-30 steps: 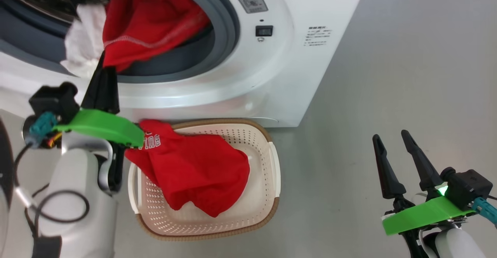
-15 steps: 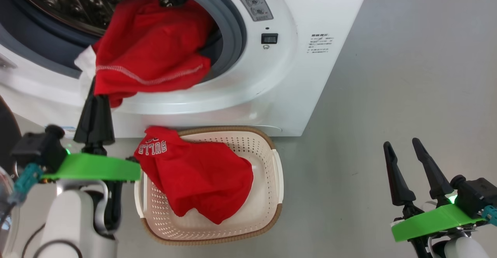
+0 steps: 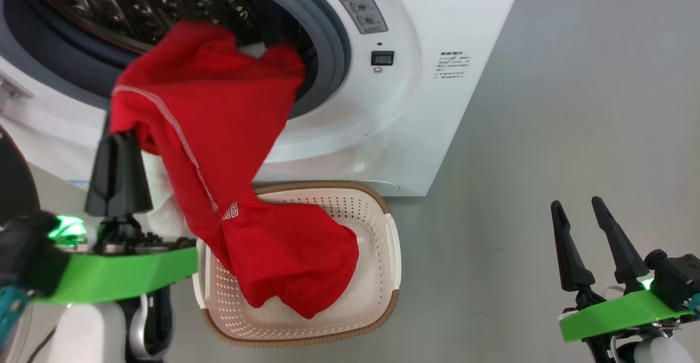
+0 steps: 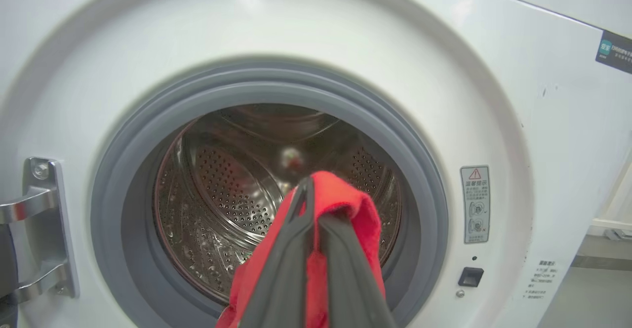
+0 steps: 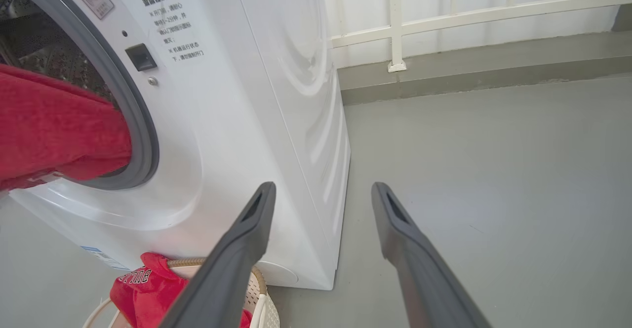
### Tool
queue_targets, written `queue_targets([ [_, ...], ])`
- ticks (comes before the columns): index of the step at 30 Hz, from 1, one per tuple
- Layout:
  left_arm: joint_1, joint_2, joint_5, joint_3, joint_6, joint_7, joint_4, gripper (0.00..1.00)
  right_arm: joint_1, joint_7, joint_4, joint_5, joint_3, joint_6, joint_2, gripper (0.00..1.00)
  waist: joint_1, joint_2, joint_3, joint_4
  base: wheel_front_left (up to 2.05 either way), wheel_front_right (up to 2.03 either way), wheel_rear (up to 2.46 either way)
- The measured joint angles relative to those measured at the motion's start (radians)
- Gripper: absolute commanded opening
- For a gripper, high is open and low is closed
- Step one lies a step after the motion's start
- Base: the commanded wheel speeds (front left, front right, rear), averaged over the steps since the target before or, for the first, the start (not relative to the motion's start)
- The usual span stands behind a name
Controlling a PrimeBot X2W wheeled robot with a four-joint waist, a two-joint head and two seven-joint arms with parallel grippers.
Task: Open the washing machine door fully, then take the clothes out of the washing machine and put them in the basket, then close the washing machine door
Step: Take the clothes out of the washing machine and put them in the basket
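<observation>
Two red garments show. One red garment (image 3: pixel 208 106) is pinched in the left hand (image 3: pixel 116 144), whose dark fingers (image 4: pixel 281 268) are pressed together on a fold of cloth. From that grip the fabric stretches ahead of the fingertips into the mouth of the washing machine (image 3: pixel 437 13), crossing the grey gasket (image 3: pixel 333 51) with the steel drum (image 3: pixel 136 2) behind it. The rest hangs down to the hand's inner side, and a white panel (image 3: pixel 161 199) of it sits just beside the fingers. Below and inward of this hand, the basket (image 3: pixel 383 210) stands on the floor (image 3: pixel 547 106) against the machine's front. The second red garment (image 3: pixel 290 253) lies in it, draped over the rim on the side nearest the left hand, with its white lettering (image 5: pixel 136 276) showing. The hanging cloth overlaps it in the head view, and I cannot tell whether they touch. The black rim of the washing machine door (image 3: pixel 16 188) lies at the left hand's outer side, swung away from the opening. The right hand (image 3: pixel 576 203) hovers well apart from the basket, fingers spread and pinching nothing, with bare floor beyond its tips.
</observation>
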Motion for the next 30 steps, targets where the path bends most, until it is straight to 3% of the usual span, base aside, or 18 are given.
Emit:
queue_targets([
  [6,0.03,0.001,-0.004,-0.017,0.026,-0.003,-0.097,0.0,0.001,0.0,-0.004,0.0,-0.005,0.0,0.0,1.0,0.0,0.0,0.008,0.002,0.0,0.0,0.0],
  [10,0.051,0.002,-0.001,-0.048,0.03,-0.003,-0.072,0.0,0.001,0.0,-0.005,0.0,-0.002,0.0,0.0,1.0,0.0,0.0,0.016,0.003,0.0,0.0,0.0],
  [19,0.084,0.006,-0.037,-0.109,0.027,-0.003,0.151,0.0,-0.002,0.0,-0.005,0.0,0.007,0.0,0.002,1.0,0.0,0.0,0.043,-0.005,0.0,0.0,0.0],
  [30,-0.009,0.006,0.008,-0.16,-0.02,-0.003,0.491,0.0,-0.036,0.0,-0.01,0.0,0.023,0.0,0.003,1.0,0.0,0.0,0.107,-0.006,0.0,0.0,0.0],
])
